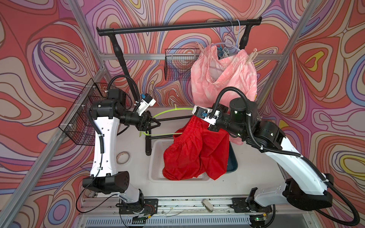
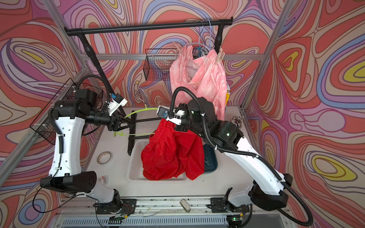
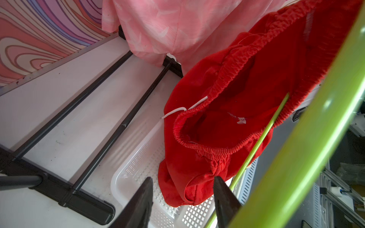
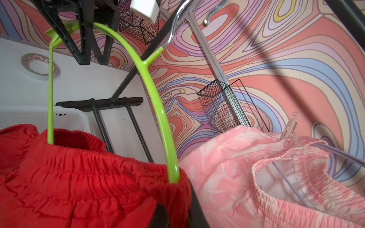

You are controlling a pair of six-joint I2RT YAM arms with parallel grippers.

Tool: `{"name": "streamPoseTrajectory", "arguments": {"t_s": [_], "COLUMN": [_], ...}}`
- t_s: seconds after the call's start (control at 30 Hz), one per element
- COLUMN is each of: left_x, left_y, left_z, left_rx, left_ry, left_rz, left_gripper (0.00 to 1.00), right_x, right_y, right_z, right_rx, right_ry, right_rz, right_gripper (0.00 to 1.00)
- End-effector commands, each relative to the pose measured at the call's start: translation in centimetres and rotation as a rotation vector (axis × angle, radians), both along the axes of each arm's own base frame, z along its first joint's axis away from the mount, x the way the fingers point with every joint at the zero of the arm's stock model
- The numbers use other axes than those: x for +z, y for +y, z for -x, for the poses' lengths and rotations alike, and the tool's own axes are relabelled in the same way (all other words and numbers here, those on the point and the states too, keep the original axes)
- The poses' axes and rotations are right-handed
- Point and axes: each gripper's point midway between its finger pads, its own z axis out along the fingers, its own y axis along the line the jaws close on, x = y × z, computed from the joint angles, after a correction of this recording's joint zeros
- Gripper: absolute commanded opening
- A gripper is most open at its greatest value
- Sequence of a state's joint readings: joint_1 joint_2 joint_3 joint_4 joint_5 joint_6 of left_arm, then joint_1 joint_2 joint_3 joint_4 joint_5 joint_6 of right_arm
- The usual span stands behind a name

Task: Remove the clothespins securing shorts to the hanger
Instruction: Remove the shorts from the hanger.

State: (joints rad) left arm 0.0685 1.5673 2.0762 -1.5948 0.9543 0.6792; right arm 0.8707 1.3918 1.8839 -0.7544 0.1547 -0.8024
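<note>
— Hanger corner on the left: how is it held?
— The left gripper [image 3: 183, 179] is set at the left corner of the green hanger [image 4: 162, 120], which is off the black rail [image 1: 177, 26] and above the middle of the table. Its fingers are seen apart in the left wrist view. Whether the plastic is touched cannot be told.
— And the cloth?
— The red shorts [image 1: 197, 152] are threaded on the hanger's right end and droop into the white basket [image 1: 155, 156] toward the table's front edge. Nothing is seen clipped on them, so they are judged to be unpinned and ready to be slid off.
— By which tool?
— The right gripper [image 4: 173, 215] is closed, on the red waistband as far as can be judged. The left corner should be clamped firmly first. Then the waistband should be drawn rightward off the bar, with the hanger held level so that the elastic is not snagged.
— What remains?
— Two pink-beige clothespins [image 1: 252, 55] are clipped on the pink shorts [image 1: 233, 79], hung from the rail near the table's back right corner.
</note>
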Motion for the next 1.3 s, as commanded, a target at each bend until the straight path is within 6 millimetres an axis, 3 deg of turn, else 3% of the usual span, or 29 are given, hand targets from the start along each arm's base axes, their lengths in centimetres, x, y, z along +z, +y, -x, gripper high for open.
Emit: {"name": "streamPoseTrajectory", "arguments": {"t_s": [0.0,0.27,0.43,0.57,0.83,0.9,1.07,1.17,1.27], "left_x": [0.6,0.7,0.2,0.8,2.3,2.4,2.7,3.2,3.5], "left_y": [-0.8,0.3,2.2,2.5,2.8,2.8,3.3,3.6,3.9], "left_z": [1.9,1.6,2.2,3.5,7.3,8.1,8.9,8.9,8.8], "left_rx": [-0.08,-0.048,0.039,0.064,0.109,0.119,0.174,0.206,0.228], "left_ry": [0.015,-0.015,-0.071,-0.138,-0.274,-0.302,-0.349,-0.376,-0.393], "left_rz": [0.07,0.038,-0.042,-0.086,-0.169,-0.183,-0.213,-0.226,-0.236], "left_gripper": [0.38,0.01,0.0,0.0,0.0,0.0,0.0,0.0,0.0], "right_x": [2.6,0.3,-0.2,0.4,0.9,0.9,1.5,0.8,-0.6], "right_y": [0.8,2.7,3.4,4.1,6.2,6.7,7.5,7.7,7.9], "right_z": [-0.3,-2.4,-2.6,-1.8,1.2,1.9,2.8,2.7,2.1], "right_rx": [0.066,0.081,0.077,0.109,0.252,0.291,0.341,0.329,0.301], "right_ry": [-0.007,0.096,0.173,0.267,0.509,0.556,0.635,0.667,0.693], "right_rz": [-0.115,-0.127,-0.176,-0.254,-0.343,-0.348,-0.372,-0.353,-0.324], "right_gripper": [0.0,0.0,0.0,0.01,0.36,0.4,0.42,0.42,0.33]}}
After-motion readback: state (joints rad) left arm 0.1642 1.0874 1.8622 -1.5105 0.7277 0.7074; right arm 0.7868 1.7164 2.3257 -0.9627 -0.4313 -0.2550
